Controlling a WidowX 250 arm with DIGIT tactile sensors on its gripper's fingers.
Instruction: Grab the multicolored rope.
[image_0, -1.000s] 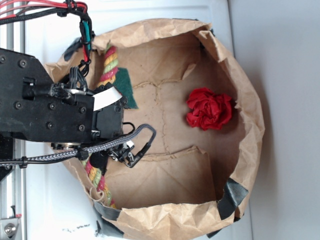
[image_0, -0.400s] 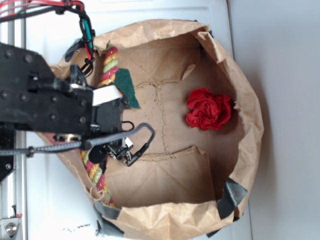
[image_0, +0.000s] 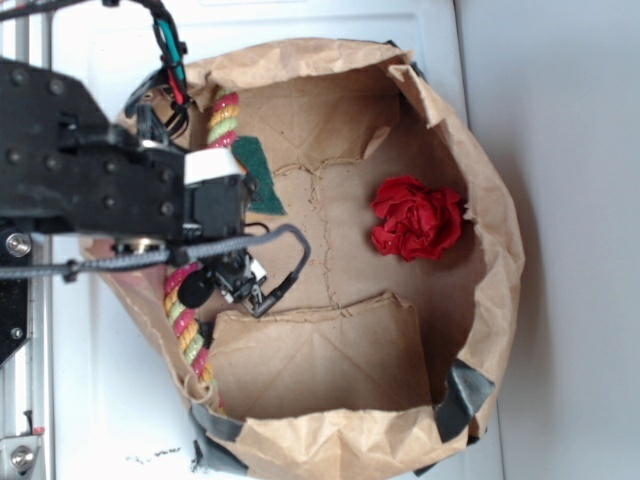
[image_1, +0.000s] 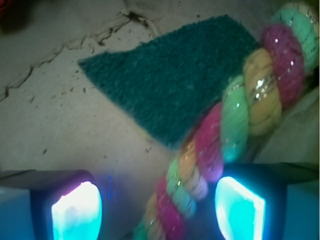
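The multicolored rope lies along the left inner side of the brown paper bag, and my arm hides its middle stretch. Its red, yellow and pale green twist runs diagonally through the wrist view, down between my fingers. My gripper is open and straddles the rope. The left pad stands well clear of it, while the right pad is close beside it. From outside, the gripper is mostly hidden under the black wrist.
A dark green triangular sponge lies flat beside the rope, also seen in the exterior view as the sponge. A red cloth ball rests at the bag's right side. The bag's crumpled walls ring the whole work area.
My arm has shifted toward the top of the exterior view, uncovering more of the rope's lower stretch. The sponge has shifted slightly, and the red ball has hardly moved.
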